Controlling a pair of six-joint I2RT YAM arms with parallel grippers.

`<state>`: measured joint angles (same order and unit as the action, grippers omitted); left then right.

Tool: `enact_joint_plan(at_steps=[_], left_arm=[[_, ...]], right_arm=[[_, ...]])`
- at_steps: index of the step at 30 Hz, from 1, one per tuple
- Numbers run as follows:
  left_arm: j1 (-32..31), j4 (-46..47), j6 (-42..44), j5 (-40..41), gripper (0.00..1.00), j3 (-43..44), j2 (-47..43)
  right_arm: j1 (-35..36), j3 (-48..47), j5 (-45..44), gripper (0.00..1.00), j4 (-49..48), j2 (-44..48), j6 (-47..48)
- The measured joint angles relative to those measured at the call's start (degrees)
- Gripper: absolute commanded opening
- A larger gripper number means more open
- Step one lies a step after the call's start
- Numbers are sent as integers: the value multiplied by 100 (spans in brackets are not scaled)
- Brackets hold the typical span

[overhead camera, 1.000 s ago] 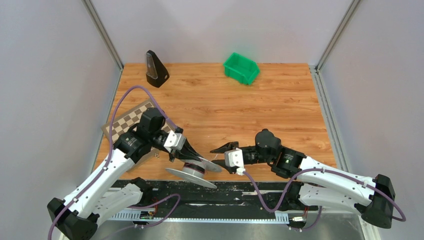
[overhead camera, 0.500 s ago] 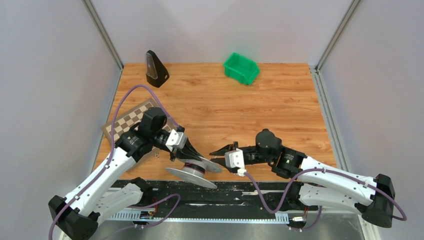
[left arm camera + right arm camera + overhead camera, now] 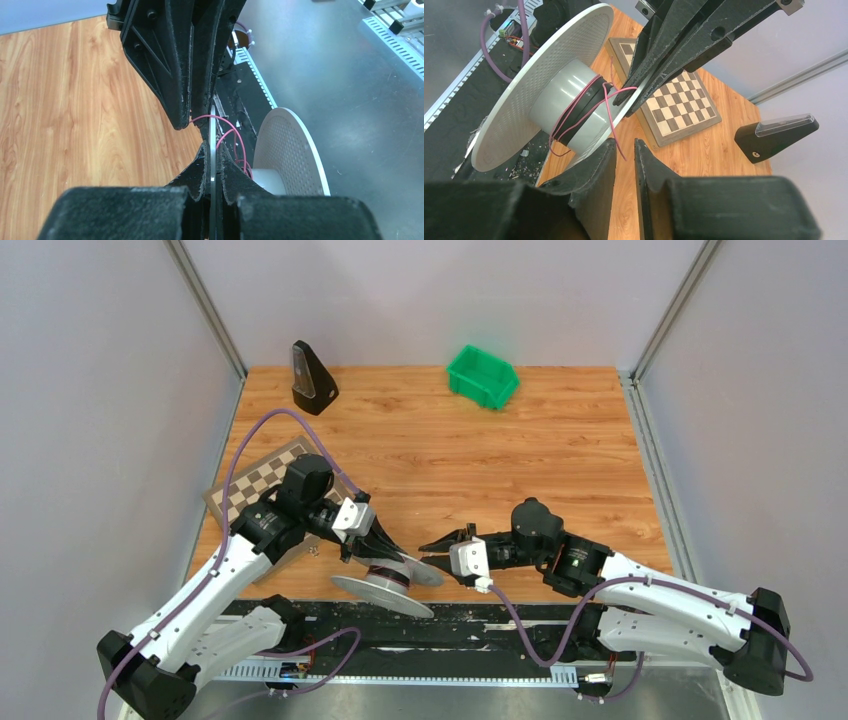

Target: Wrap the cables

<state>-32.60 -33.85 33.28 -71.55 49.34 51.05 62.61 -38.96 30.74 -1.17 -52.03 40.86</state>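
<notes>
A grey reel (image 3: 384, 586) with two wide discs hangs tilted over the table's near edge. A thin pink cable (image 3: 583, 106) is wound round its hub (image 3: 555, 97), and a loose end (image 3: 616, 139) trails off. My left gripper (image 3: 398, 558) is shut on the rim of the upper disc (image 3: 212, 131), which shows edge-on between the jaws in the left wrist view. My right gripper (image 3: 434, 554) is just right of the reel, its jaws a narrow gap apart. The cable's loose end hangs at the mouth of that gap (image 3: 625, 146), not pinched.
A chessboard (image 3: 258, 480) lies under the left arm. A black metronome (image 3: 312, 378) stands at the back left and a green bin (image 3: 482, 376) at the back. A black and metal rail (image 3: 480, 618) runs along the near edge.
My right gripper has crept slightly left toward the reel. The left gripper and the reel have hardly moved.
</notes>
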Motion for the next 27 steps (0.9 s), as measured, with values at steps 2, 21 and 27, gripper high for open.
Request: enact_joint_plan(at_steps=[2,21,27], left_arm=[[0,0,-7,0,0,0,0],[0,223,-243,645,0,0,-107],[2,570,-800,1086,0,0,-129]], right_arm=[[-2,0,2,23,-9,-15,-2],[37,7,-319,0,7,472,-643],[37,184,-562,0,-57,1075,-1375]])
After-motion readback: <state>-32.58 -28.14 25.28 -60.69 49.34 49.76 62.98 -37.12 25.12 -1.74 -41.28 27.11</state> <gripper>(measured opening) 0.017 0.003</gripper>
